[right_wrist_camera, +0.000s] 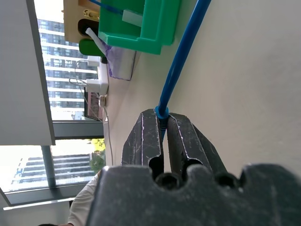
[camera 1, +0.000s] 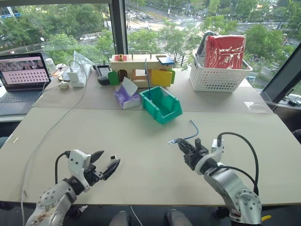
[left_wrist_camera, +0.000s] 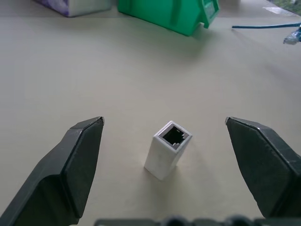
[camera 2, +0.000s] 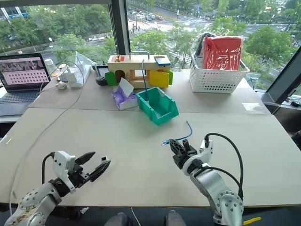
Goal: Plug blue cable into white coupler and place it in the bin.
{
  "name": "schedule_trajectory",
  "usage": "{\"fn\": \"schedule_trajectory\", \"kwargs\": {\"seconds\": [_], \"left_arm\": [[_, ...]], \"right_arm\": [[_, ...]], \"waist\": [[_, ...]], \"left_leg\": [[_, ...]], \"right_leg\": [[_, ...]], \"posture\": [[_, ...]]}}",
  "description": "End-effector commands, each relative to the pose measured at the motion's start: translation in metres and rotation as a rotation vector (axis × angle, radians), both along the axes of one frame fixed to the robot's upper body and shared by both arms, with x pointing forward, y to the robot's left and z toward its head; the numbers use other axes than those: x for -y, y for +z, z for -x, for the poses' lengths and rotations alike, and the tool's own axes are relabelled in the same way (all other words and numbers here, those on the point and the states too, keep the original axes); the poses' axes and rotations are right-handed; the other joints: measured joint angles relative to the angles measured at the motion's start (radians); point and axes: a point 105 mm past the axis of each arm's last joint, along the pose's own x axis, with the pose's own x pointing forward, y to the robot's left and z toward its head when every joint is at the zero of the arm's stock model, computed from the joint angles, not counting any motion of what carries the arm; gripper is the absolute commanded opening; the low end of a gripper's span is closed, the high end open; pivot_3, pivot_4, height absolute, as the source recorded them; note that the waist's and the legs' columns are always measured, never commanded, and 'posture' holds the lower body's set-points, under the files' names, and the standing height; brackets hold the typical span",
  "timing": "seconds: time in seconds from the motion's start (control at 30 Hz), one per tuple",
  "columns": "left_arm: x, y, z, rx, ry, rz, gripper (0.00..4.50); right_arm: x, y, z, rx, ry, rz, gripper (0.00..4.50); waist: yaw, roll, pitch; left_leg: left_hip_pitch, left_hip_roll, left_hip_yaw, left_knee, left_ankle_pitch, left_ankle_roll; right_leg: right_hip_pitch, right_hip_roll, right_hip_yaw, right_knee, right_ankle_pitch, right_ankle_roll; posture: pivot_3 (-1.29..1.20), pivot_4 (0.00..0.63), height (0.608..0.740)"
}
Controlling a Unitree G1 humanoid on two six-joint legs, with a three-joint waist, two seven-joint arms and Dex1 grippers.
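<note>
The white coupler [left_wrist_camera: 168,149] stands on the tan table, its dark socket facing up, between the spread fingers of my open left gripper [camera 1: 109,158]; neither finger touches it. In the left eye view this gripper is near the table's front left. My right gripper [camera 1: 181,144], at the front right, is shut on the blue cable [camera 1: 193,130] close to its clear plug [camera 1: 173,141]. The cable's free length curves away over the table behind the gripper. In the right wrist view the cable [right_wrist_camera: 181,61] runs out from the closed fingertips toward the bin [right_wrist_camera: 141,23]. The teal-green bin [camera 1: 162,104] sits mid-table, beyond both grippers.
A purple tissue pack [camera 1: 126,96] lies left of the bin, a wooden toy box [camera 1: 136,66] behind it. A white lattice basket [camera 1: 218,75] with a red bag stands at the back right. A laptop [camera 1: 21,75] sits far left, and a long white cord [camera 1: 51,127] trails along the left side.
</note>
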Motion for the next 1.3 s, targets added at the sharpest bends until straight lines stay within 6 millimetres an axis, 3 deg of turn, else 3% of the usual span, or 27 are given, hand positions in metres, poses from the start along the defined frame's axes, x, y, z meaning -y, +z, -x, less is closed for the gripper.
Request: {"fn": "schedule_trajectory", "kwargs": {"seconds": [0.03, 0.17, 0.3, 0.43, 0.57, 1.03, 1.3], "left_arm": [[0.009, 0.005, 0.002, 0.040, 0.097, -0.072, 4.47], [0.021, -0.008, 0.008, -0.026, 0.164, -0.076, 4.47], [0.019, -0.017, 0.007, -0.087, 0.269, -0.105, 4.47], [0.033, -0.020, 0.007, -0.149, 0.286, -0.080, 4.47], [0.035, -0.025, 0.008, -0.211, 0.289, -0.103, 4.47], [0.028, -0.023, -0.016, -0.353, 0.411, -0.090, 4.47], [0.017, -0.028, -0.018, -0.391, 0.467, -0.151, 4.47]], "right_arm": [[-0.002, 0.011, 0.002, 0.050, 0.010, -0.019, 0.00], [-0.003, 0.012, 0.004, 0.055, 0.029, 0.009, 0.00], [-0.001, 0.013, 0.007, 0.049, 0.044, 0.037, 0.00], [0.002, 0.012, 0.009, 0.031, 0.061, 0.053, 0.00], [0.001, 0.013, 0.011, 0.024, 0.068, 0.055, 0.00], [-0.006, 0.020, 0.012, 0.040, 0.046, 0.054, 0.00], [-0.004, 0.019, 0.009, 0.048, 0.026, 0.047, 0.00]], "waist": [[-0.001, 0.000, 0.000], [-0.002, 0.000, 0.000], [-0.003, 0.000, 0.000], [-0.003, 0.000, 0.000], [-0.004, 0.001, 0.000], [-0.004, 0.004, -0.003], [-0.005, 0.004, -0.003]], "left_leg": [[0.000, 0.000, 0.000, 0.000, 0.000, 0.000], [0.000, 0.000, 0.000, 0.000, 0.000, 0.000], [0.000, 0.000, 0.000, 0.000, 0.000, 0.000], [0.000, 0.000, 0.000, 0.000, 0.000, 0.000], [0.000, 0.000, 0.000, 0.000, 0.000, 0.000], [0.003, -0.001, -0.002, 0.000, 0.000, 0.000], [0.007, -0.001, -0.002, -0.001, 0.000, 0.000]], "right_leg": [[0.000, 0.000, 0.000, 0.000, -0.001, -0.001], [0.000, 0.000, 0.000, 0.000, -0.003, 0.001], [0.000, 0.000, 0.000, -0.001, -0.005, 0.003], [0.000, 0.001, 0.000, -0.001, -0.006, 0.003], [0.000, 0.000, 0.000, -0.001, -0.006, 0.003], [0.003, 0.002, 0.000, -0.001, -0.006, 0.003], [0.007, 0.002, 0.000, -0.002, -0.006, 0.003]], "posture": [[0.00, 0.150, 0.715], [0.00, 0.150, 0.715], [0.00, 0.150, 0.715], [0.00, 0.150, 0.715], [0.00, 0.150, 0.715], [0.00, 0.150, 0.715], [0.00, 0.150, 0.715]]}}
